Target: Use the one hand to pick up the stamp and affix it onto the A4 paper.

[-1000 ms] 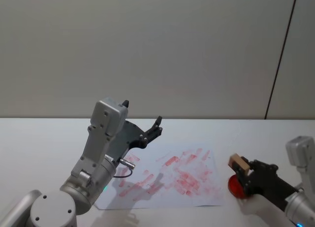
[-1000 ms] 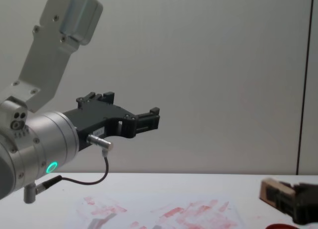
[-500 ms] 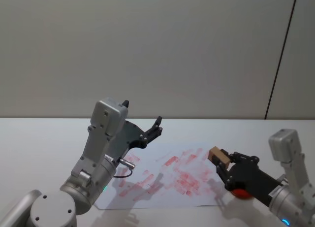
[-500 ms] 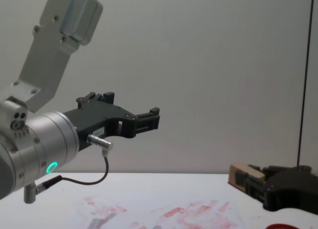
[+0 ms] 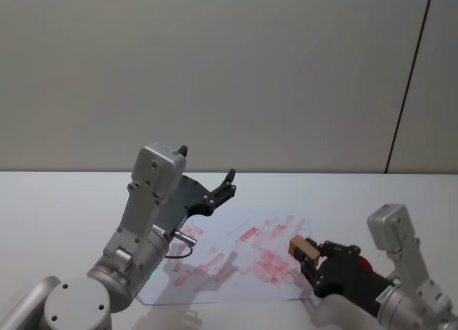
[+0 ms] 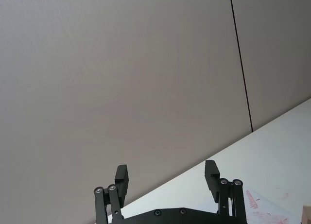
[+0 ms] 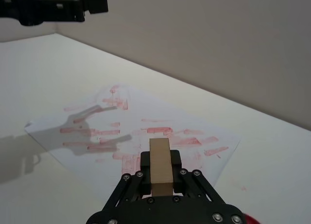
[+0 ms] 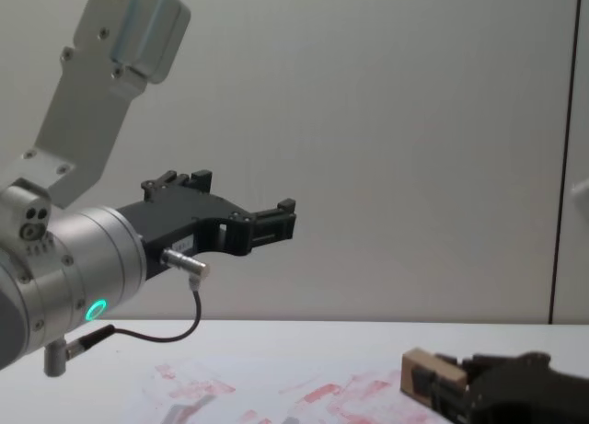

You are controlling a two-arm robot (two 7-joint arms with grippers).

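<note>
Stamp: pale wooden block, clamped at its sides. One end juts forward past the fingertips. It sits low over the right part of the paper, toward the table's near right. Contact with the sheet cannot be told.

Right gripper: black and blocky, fingers closed on the stamp. It reaches in from the table's near right corner, pointing toward the left and the far edge. In the chest view it lies close to the table.

Paper: white sheet, flat on the table near its near edge, about midway between left and right. Red ink bars and blotches cover much of it, densest across the middle and right. The shadow of a gripper falls on its left half in the right wrist view.

Ink pad: red disc just beside the paper's right edge, mostly hidden behind the right gripper.

Left gripper: black, on a silver wrist with a green light, fingers spread wide with nothing between them. It is held high above the left part of the paper, aimed at the far wall, well apart from the stamp.

Table: plain white top, meeting a pale wall at the far edge.
</note>
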